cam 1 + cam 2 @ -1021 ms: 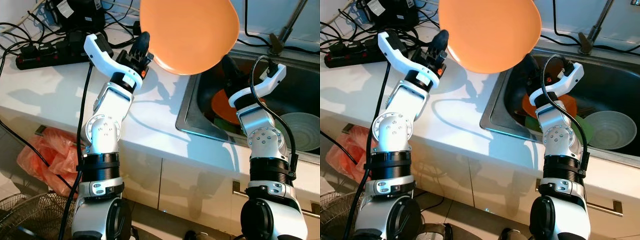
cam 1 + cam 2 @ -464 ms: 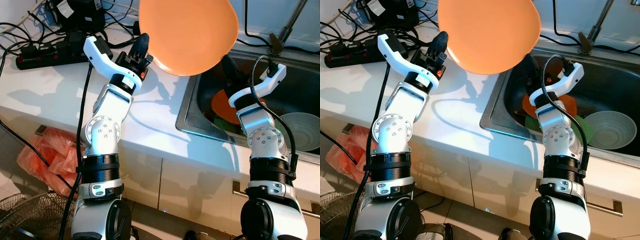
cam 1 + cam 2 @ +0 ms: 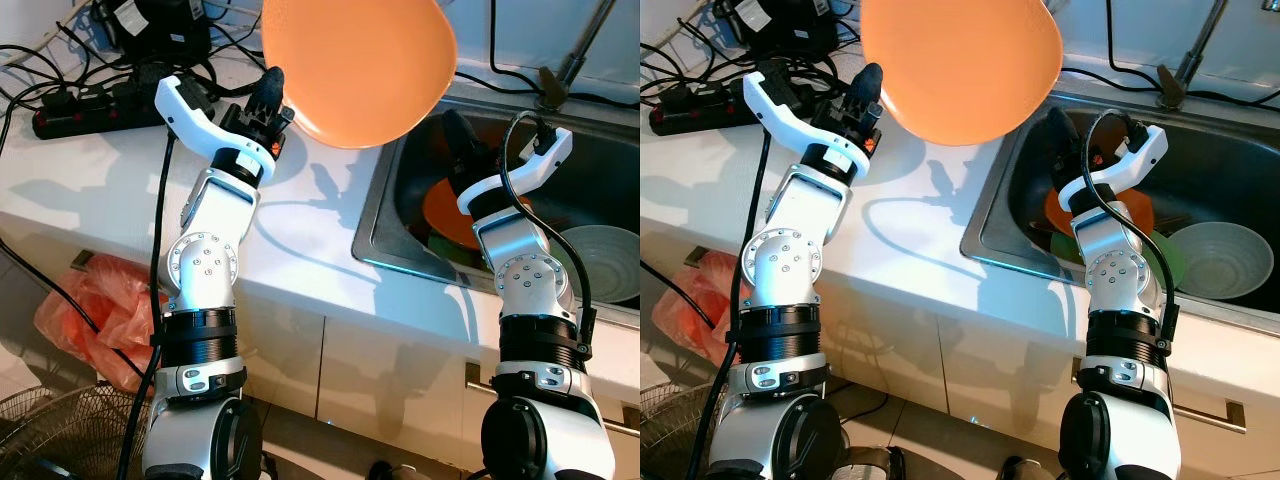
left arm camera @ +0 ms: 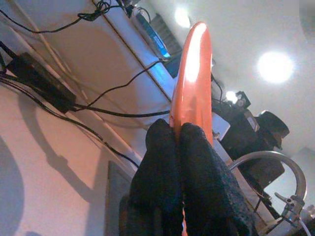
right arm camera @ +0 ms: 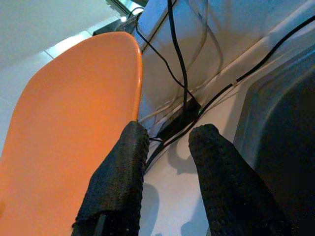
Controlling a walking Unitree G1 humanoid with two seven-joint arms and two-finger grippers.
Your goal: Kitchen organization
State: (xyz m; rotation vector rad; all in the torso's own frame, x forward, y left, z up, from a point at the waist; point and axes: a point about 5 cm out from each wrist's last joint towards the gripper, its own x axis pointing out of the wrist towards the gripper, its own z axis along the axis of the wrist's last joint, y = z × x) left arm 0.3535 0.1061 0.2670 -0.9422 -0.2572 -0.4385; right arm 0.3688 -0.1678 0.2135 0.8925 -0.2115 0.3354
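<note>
A large orange plate is held up on edge above the white counter, just left of the sink. My left gripper is shut on its lower rim; in the left wrist view the two fingers pinch the plate's edge. My right gripper hangs over the left part of the sink, open, nothing between its fingers. The raised plate shows beside them in the right wrist view.
In the sink lie another orange plate, a green plate and a grey bowl, with a faucet behind. A power strip and tangled cables sit at the counter's back left. An orange bag hangs at the cabinet front.
My left gripper has carried the raised orange plate a little to the left, away from the sink. The right arm has not moved.
</note>
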